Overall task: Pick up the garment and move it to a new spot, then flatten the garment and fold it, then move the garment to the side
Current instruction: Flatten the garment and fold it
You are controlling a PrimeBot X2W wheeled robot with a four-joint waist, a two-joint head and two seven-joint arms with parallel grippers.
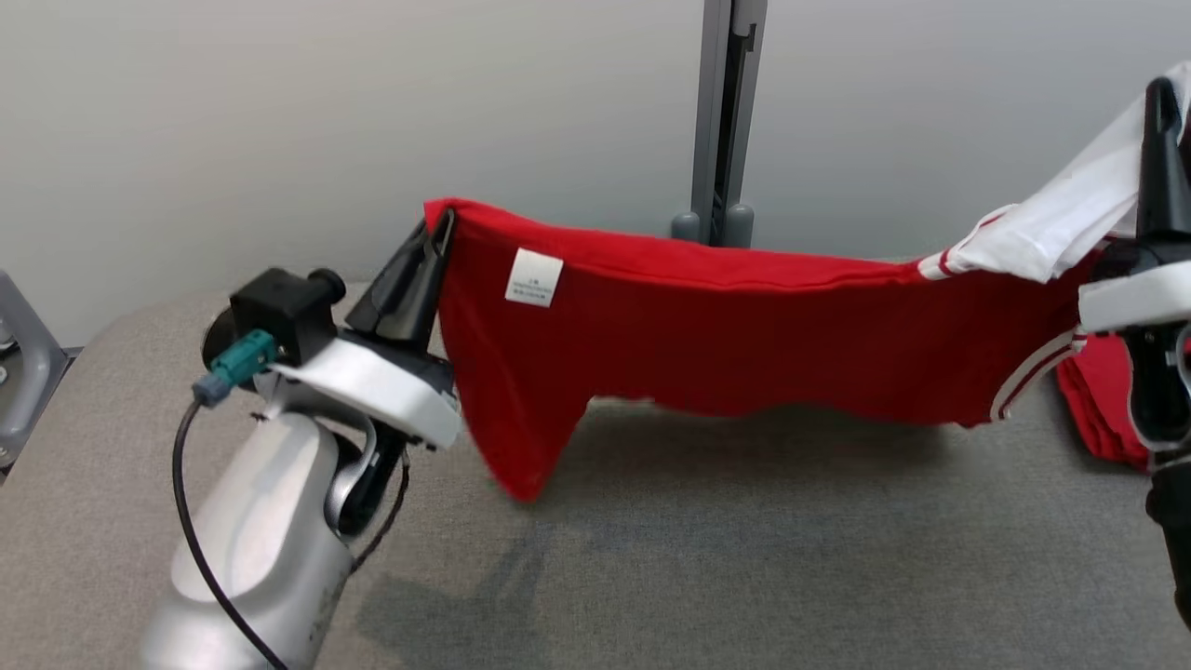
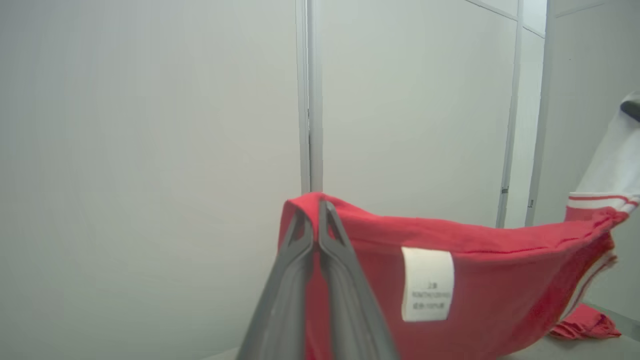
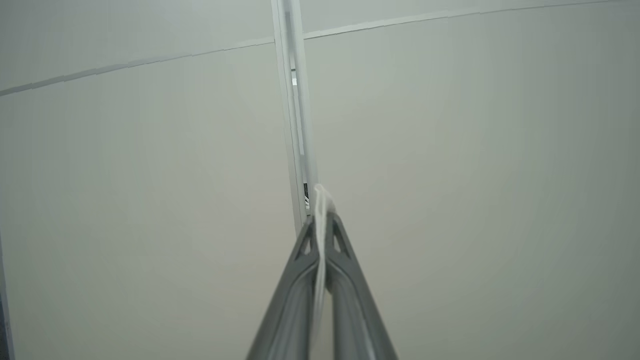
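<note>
1. On your left arm, the glossy silver forearm shell is smooth and rounded.
2. Its wrist carries a white angular collar and a black boxy camera block.
3. A teal plug with a grey-blue tip feeds a thin black cable.
4. Your left gripper has dark grey tapering fingers with triangular cut-outs near the tips.
5. Your right gripper matches: black fingers, white wrist band.

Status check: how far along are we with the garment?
Done: the garment is lifted, stretched between the left tool, shut on a red corner, and the right tool, shut on the white sleeve. In hand: holding it above the grey surface. Left: laying it flat, folding, moving it aside.
</note>
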